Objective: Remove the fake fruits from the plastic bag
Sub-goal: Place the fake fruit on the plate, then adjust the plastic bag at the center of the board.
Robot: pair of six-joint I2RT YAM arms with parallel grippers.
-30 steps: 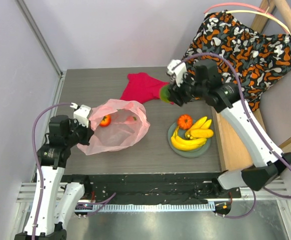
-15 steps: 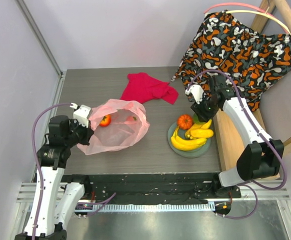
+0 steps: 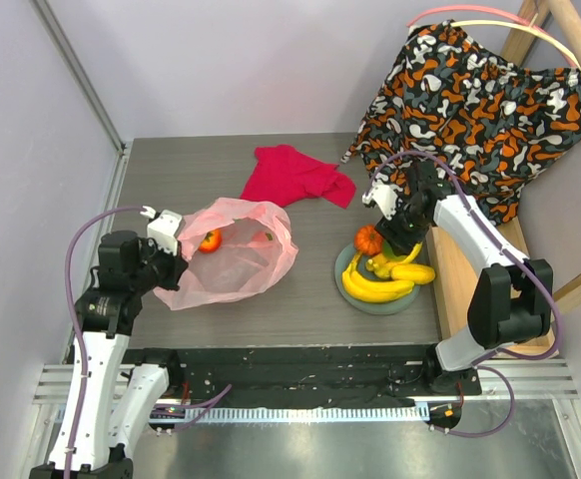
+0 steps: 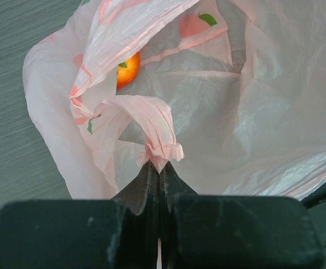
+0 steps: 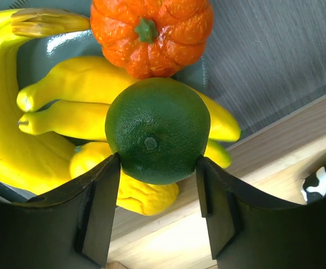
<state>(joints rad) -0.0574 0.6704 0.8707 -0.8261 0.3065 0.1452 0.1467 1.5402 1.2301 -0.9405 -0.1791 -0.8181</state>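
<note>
The pale-pink plastic bag [image 3: 236, 261] lies left of centre, its mouth facing my left gripper [image 3: 176, 239]. That gripper [image 4: 159, 168] is shut on a bunched bag handle [image 4: 162, 148]. An orange fruit [image 4: 128, 68] sits inside the bag [image 4: 264, 101] near its left wall. My right gripper [image 3: 395, 244] hovers over the grey-green plate [image 3: 348, 289]. Its fingertips [image 5: 158, 162] touch both sides of a round green fruit [image 5: 157, 129], which hangs just above yellow bananas [image 5: 68, 89] and a ribbed orange fruit [image 5: 150, 33].
A red cloth [image 3: 295, 175] lies behind the bag. A patterned orange-and-black cloth [image 3: 480, 95] drapes over a wooden frame [image 3: 460, 289] along the table's right edge, close beside the plate. A grey wall runs along the left.
My right gripper has carried the green fruit from near the red cloth to the plate and lowered it over the bananas. The left gripper and the bag have stayed still.
</note>
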